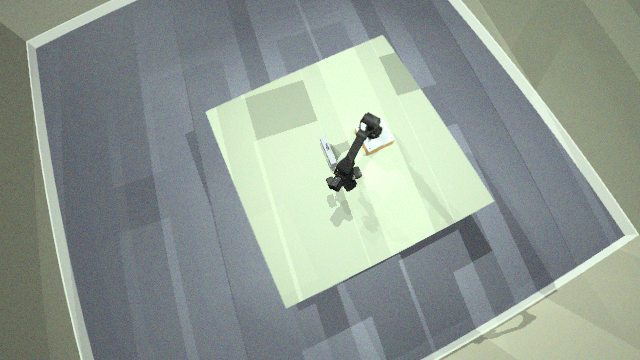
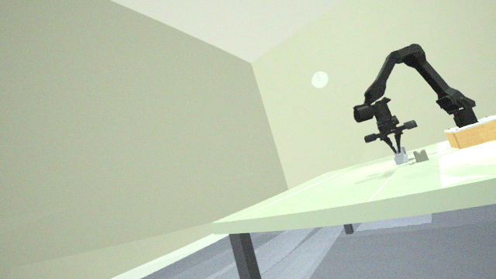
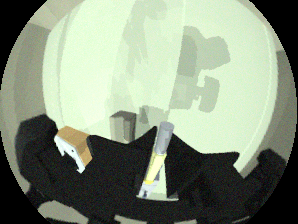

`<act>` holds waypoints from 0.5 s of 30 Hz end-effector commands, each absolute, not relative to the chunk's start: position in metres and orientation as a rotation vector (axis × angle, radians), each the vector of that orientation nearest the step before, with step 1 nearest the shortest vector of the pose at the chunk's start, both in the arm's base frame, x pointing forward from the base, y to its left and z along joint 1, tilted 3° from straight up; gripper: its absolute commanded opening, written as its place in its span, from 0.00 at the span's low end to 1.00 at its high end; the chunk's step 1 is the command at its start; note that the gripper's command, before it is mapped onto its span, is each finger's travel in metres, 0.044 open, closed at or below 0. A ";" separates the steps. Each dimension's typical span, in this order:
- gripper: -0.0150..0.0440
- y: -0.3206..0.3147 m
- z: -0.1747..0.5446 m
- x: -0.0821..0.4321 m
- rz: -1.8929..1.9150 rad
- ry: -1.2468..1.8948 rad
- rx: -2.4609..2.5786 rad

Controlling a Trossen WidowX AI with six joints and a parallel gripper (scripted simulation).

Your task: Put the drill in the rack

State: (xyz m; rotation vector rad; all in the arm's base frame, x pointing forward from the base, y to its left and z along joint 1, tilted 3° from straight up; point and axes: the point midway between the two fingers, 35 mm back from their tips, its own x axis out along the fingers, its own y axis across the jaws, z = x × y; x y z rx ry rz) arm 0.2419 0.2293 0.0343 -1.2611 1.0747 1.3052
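Observation:
My gripper (image 2: 397, 151) (image 3: 159, 129) points down and is shut on the drill. The drill (image 3: 157, 164), a slim rod with a grey end and a yellow part, runs between the fingers in the wrist view. A long light-grey holder (image 1: 328, 151) (image 2: 401, 158) with a dark mark lies on the table; its end shows by the fingertips in the exterior view. Whether the drill's lower end is still in it cannot be told. The key cannot be made out. The rack, a small grey notched block (image 2: 421, 156) (image 3: 123, 126), stands beside the fingers, on the arm base's side in the exterior view.
The arm's base stands on an orange-sided box with a white top (image 1: 379, 145) (image 2: 473, 133) (image 3: 75, 145), which is a low obstacle near the holder. The pale green table (image 1: 280, 210) (image 2: 329, 209) carries the arm's shadows. A clock (image 2: 319, 79) hangs on the wall.

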 end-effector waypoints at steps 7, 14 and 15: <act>0.25 0.229 0.039 0.244 1.299 1.071 -1.264; 0.25 0.229 0.042 0.244 1.299 1.071 -1.264; 0.25 0.229 0.042 0.244 1.299 1.071 -1.264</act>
